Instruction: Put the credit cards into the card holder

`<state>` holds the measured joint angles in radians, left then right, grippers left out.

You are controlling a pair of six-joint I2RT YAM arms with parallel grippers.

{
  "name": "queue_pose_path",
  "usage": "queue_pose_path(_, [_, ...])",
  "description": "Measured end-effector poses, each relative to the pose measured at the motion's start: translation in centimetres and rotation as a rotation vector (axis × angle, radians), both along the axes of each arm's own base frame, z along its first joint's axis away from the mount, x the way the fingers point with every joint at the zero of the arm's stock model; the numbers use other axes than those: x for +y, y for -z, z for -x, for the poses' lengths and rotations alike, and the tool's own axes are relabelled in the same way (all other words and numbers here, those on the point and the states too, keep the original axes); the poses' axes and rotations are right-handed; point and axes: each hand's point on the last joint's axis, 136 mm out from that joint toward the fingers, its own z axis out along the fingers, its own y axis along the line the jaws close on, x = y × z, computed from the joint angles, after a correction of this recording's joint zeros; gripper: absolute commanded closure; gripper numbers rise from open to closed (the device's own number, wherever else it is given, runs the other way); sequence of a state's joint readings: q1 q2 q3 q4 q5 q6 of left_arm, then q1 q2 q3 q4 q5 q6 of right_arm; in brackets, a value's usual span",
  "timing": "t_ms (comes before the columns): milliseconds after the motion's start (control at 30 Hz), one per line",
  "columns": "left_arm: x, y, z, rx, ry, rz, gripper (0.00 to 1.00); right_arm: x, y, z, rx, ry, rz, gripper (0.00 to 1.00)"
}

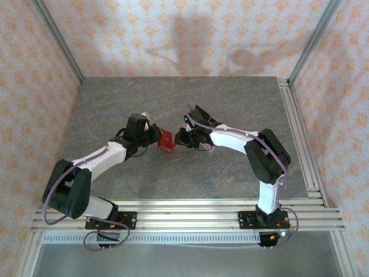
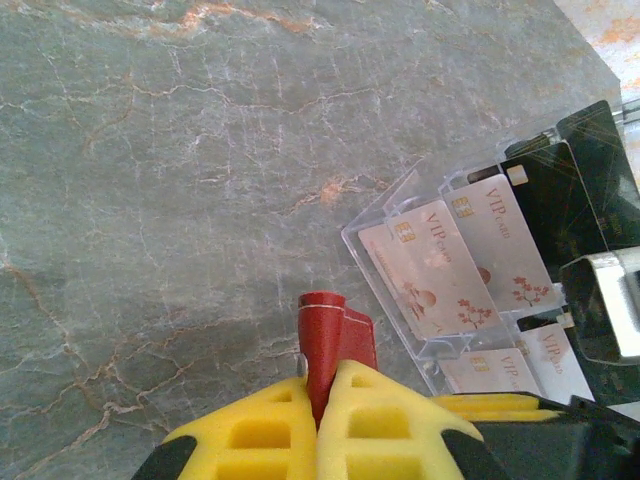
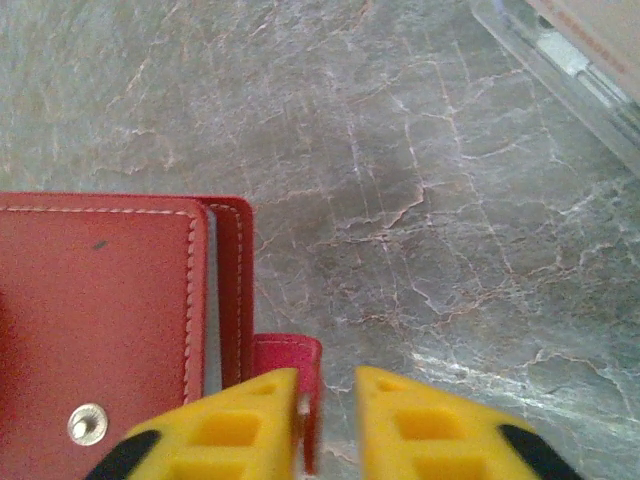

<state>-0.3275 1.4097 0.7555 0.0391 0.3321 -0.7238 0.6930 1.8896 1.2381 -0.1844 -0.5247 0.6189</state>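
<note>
**Wallet gripped, cards not yet loaded**

The left pincer (image 2: 322,388) is pressed together on the edge of the red card holder (image 2: 325,330), mid-surface (image 2: 150,200) between the arms. The right pincer (image 3: 328,385) is narrowly spread, with the snap tab (image 3: 290,350) in its gap and not clamped. Beyond, the pale credit cards (image 2: 440,275) sit in the clear rack (image 2: 385,205) beside the black cards (image 2: 560,200). By the look of it, both are yet to go in.

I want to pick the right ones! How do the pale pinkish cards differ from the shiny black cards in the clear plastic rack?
The pale pinkish-grey cards carry VIP lettering and red flowers; the black cards look glossy. The pale cards sit nearer the small red wallet; the black cards stand farther back. Both are thin rectangles leaning in the clear plastic rack.
</note>
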Motion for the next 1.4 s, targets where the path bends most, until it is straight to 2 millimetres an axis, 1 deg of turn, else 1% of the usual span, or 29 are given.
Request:
queue_pose_path(67, [0.0, -0.1, 0.0, -0.003, 0.000, 0.001, 1.00, 0.1, 0.0, 0.0, -0.002, -0.003, 0.000, 0.98])
queue_pose_path(100, [0.0, -0.1, 0.0, -0.003, 0.000, 0.001, 1.00, 0.1, -0.1, -0.1, -0.005, -0.007, -0.001, 1.00])
queue_pose_path(200, [0.0, -0.1, 0.0, -0.003, 0.000, 0.001, 1.00, 0.2, -0.1, -0.1, -0.008, -0.010, -0.003, 1.00])
queue_pose_path(233, [0.0, -0.1, 0.0, -0.003, -0.001, 0.001, 0.93, 0.2, -0.1, -0.1, -0.010, -0.011, -0.002, 1.00])
queue_pose_path(267, [0.1, -0.1, 0.0, -0.003, -0.003, -0.001, 0.70, 0.1, -0.1, -0.1, -0.011, -0.013, -0.001, 1.00])
queue_pose_path(300, [0.1, 0.0, 0.0, -0.004, -0.004, -0.009, 0.52, 0.1, -0.2, -0.1, -0.013, -0.015, 0.000, 1.00])
queue_pose_path(333, [0.3, 0.0, -0.1, -0.004, -0.010, -0.014, 0.41, 0.1, -0.2, 0.0, -0.014, -0.016, 0.003, 1.00])
queue_pose_path(367, [0.5, 0.1, -0.1, -0.004, -0.019, -0.025, 0.34, 0.0, -0.3, 0.0, -0.017, -0.018, 0.006, 1.00])
queue_pose_path(433, [1.0, 0.4, 0.0, 0.001, -0.036, -0.050, 0.27, -0.2, -0.7, 0.1, -0.024, -0.023, 0.011, 1.00])
queue_pose_path(533, [2.0, 1.1, 0.6, 0.014, -0.063, -0.092, 0.25, -0.4, -1.8, 0.4, -0.041, -0.033, 0.006, 1.00])
queue_pose_path(633, [2.6, 1.8, 1.5, 0.035, -0.070, -0.121, 0.25, -0.6, -2.9, 0.6, -0.059, -0.039, -0.004, 1.00])
queue_pose_path(733, [2.7, 2.2, 1.9, 0.050, -0.060, -0.141, 0.25, -0.6, -3.9, 0.8, -0.073, -0.043, -0.015, 1.00])
queue_pose_path(867, [2.6, 2.3, 2.2, 0.057, -0.044, -0.145, 0.24, -0.7, -4.6, 0.9, -0.083, -0.044, -0.024, 1.00])
queue_pose_path(1000, [2.1, 2.3, 2.4, 0.057, -0.019, -0.141, 0.25, -0.7, -5.2, 1.0, -0.088, -0.048, -0.035, 1.00])
queue_pose_path(1067, [1.5, 2.4, 2.5, 0.058, 0.001, -0.141, 0.24, -0.6, -5.4, 1.1, -0.088, -0.050, -0.039, 1.00])
queue_pose_path(1233, [-0.2, 2.3, 2.0, 0.056, 0.045, -0.143, 0.24, -0.4, -5.3, 1.4, -0.085, -0.059, -0.041, 1.00])
queue_pose_path(1400, [-1.2, 3.0, 2.2, 0.074, 0.072, -0.153, 0.25, -0.2, -5.3, 1.6, -0.082, -0.066, -0.039, 1.00])
